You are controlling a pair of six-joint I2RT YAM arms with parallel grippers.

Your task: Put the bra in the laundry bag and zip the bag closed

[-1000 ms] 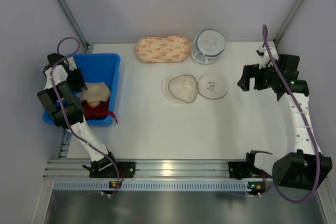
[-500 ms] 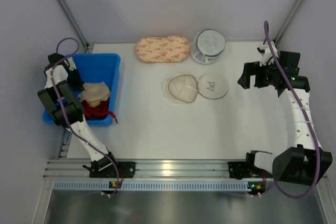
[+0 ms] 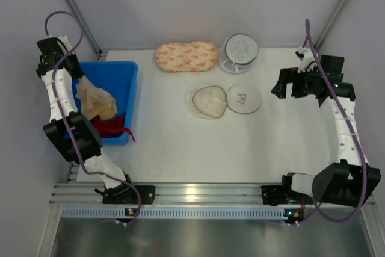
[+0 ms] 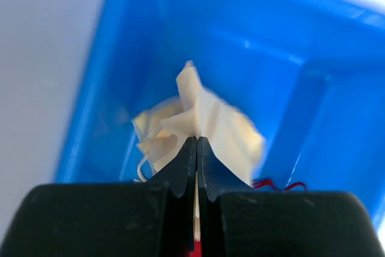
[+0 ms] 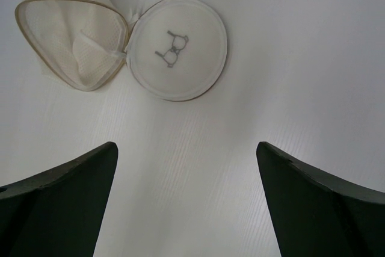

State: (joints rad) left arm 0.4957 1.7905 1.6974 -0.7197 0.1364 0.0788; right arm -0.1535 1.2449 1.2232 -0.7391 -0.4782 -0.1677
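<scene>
Your left arm has risen since the earlier frame: its left gripper (image 4: 197, 148) now sits high over the far left corner of the bin (image 3: 123, 73), and the bra (image 3: 95, 100) has come up with it. Before, the bra lay bunched on the red cloth (image 3: 111, 126); now it hangs stretched out. From the top, its long axis runs from the gripper at the far left down toward the near right, and its lower end is over the red cloth. You cannot tell from these views whether that end touches the cloth.

In the wrist view the two fingers are pressed together on a fold of the bra, and the fabric fans out beyond the tips. It is blurred there, so you cannot make out cups or straps. Only a few red strands show past the gripper body.

The bag (image 3: 222, 100) lies open mid-table, well apart from the bin. Its two domes sit side by side, so its long axis runs left to right, with the joint in the middle. The right dome carries the small dark mark; the left one shows its hollow through the mesh.

Your right gripper (image 5: 185, 148) has barely shifted. It hovers to the right of the bag with its fingers wide apart and nothing between them. Only the inner edges of the fingers show in its wrist view.

The pouch (image 3: 186, 56) and the container (image 3: 240, 49) sit at the far edge, unchanged.
</scene>
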